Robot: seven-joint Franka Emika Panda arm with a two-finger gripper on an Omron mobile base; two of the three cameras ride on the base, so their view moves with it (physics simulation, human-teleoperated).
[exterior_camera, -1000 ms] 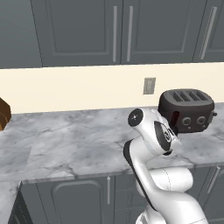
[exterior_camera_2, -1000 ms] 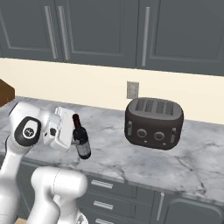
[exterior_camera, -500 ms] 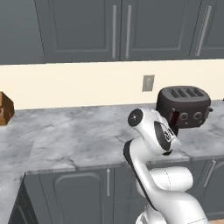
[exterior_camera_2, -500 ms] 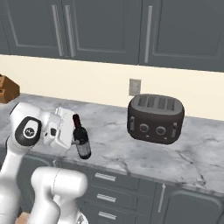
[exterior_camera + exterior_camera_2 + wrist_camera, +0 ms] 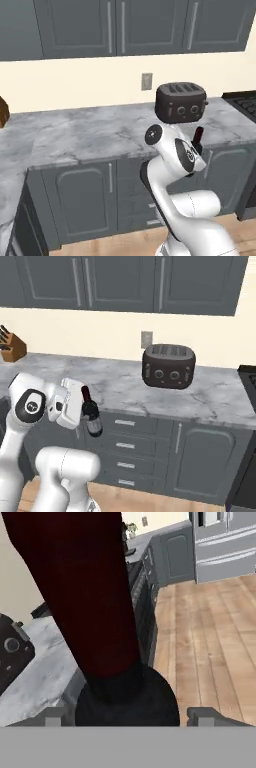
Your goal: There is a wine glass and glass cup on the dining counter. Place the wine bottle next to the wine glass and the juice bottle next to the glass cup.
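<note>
The end effector (image 5: 82, 415) gripped the wine bottle (image 5: 90, 415) upright, lifted off the table (image 5: 125, 386). That seemed meant for carrying without tipping.

Smooth, shiny dark glass on the slim dark-red wine bottle (image 5: 91, 417). Grey veined marble table (image 5: 75, 135). Matt black toaster (image 5: 168, 366). Pale wooden plank floor (image 5: 210, 637).

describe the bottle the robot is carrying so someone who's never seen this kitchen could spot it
Find the black toaster on the marble counter. In front of that counter, the white arm's tool grips the bottle: slim and dark, with a long dark-red neck, the one bottle here.
</note>
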